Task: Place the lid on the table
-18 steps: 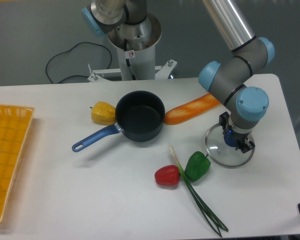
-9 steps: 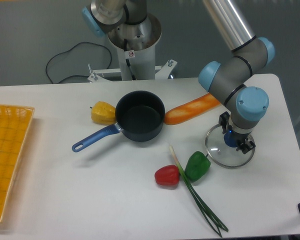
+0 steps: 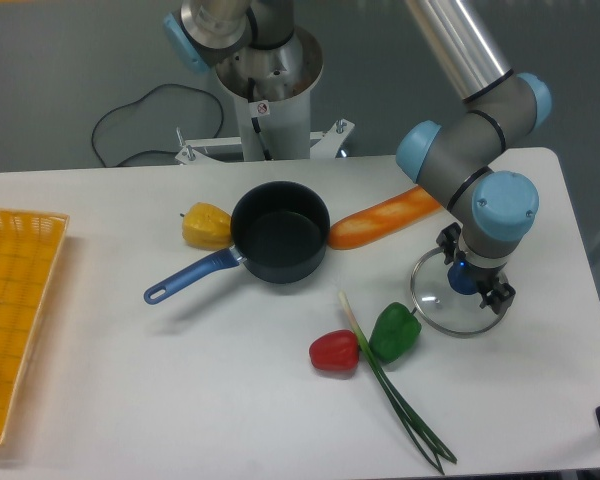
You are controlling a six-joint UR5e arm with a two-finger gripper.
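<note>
The lid (image 3: 435, 300), a clear glass disc with a thin silver rim, lies flat on the white table (image 3: 180, 400) at the right, just right of the green pepper. My gripper (image 3: 474, 270) points straight down over the lid's middle and leaves the blue knob in view. Its two black fingers (image 3: 501, 294) stand apart on either side of the centre, so the gripper is open. The dark blue saucepan (image 3: 279, 232) stands uncovered near the table's middle, its blue handle pointing to the lower left.
An orange baguette-like loaf (image 3: 380, 217) lies behind the lid. A green pepper (image 3: 394, 332), a red pepper (image 3: 334, 351) and a green onion (image 3: 395, 400) lie to the lid's left. A yellow pepper (image 3: 206, 224) sits beside the saucepan. A yellow mesh tray (image 3: 15, 310) fills the left edge.
The gripper's fingers have spread slightly wider over the lid. The lid has stayed where it lies on the table.
</note>
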